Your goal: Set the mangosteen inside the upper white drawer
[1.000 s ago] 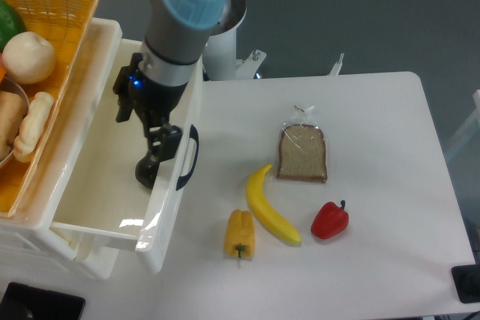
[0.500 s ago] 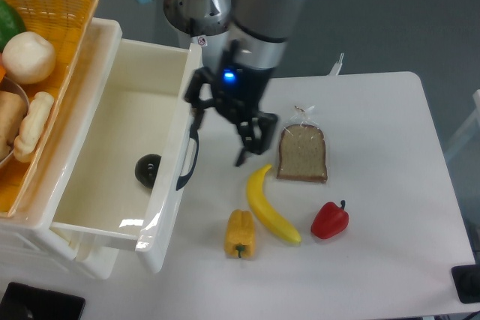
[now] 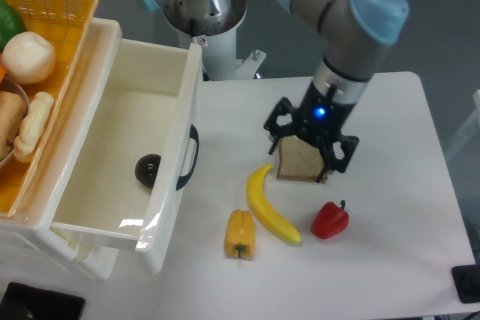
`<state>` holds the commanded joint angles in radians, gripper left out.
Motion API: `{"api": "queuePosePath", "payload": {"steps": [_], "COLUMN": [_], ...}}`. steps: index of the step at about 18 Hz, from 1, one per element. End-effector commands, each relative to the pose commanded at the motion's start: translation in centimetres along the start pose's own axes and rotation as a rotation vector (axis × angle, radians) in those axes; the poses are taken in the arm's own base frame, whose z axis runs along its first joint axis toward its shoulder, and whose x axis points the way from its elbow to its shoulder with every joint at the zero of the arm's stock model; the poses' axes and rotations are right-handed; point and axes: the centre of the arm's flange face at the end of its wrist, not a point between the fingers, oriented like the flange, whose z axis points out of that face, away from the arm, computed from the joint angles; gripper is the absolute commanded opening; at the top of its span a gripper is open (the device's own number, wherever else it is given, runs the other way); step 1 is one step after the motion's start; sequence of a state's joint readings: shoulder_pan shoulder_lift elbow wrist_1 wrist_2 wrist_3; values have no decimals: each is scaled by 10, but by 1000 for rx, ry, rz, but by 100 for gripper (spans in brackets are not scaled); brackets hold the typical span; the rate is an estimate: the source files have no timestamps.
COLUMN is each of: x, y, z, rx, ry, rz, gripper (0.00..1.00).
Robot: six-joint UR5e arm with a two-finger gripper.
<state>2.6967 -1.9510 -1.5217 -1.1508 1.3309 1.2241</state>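
Mangosteen lies in upper white drawer, well apart from the jaws.

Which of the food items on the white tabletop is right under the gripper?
The bread slice. The gripper hangs directly over it, hiding its upper part, while the banana, red pepper and yellow pepper lie clear of it, nearer the front edge.

**No readable markings**

We find no text, label, brand, number or sign we can read here. The robot arm carries a small mark near its base, too small for us to make out.
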Motion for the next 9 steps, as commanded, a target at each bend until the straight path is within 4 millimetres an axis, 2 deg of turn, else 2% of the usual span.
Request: {"api": "queuePosePath", "payload": {"steps": [2,5,9], "x": [-11,-20,-37], "y": [14,24,37], "z": [19,31,50], "rx": [-120,-192,-226], "ry": [-20,-25,21], "rz": [-4,3,261], "gripper": [100,100,100]}}
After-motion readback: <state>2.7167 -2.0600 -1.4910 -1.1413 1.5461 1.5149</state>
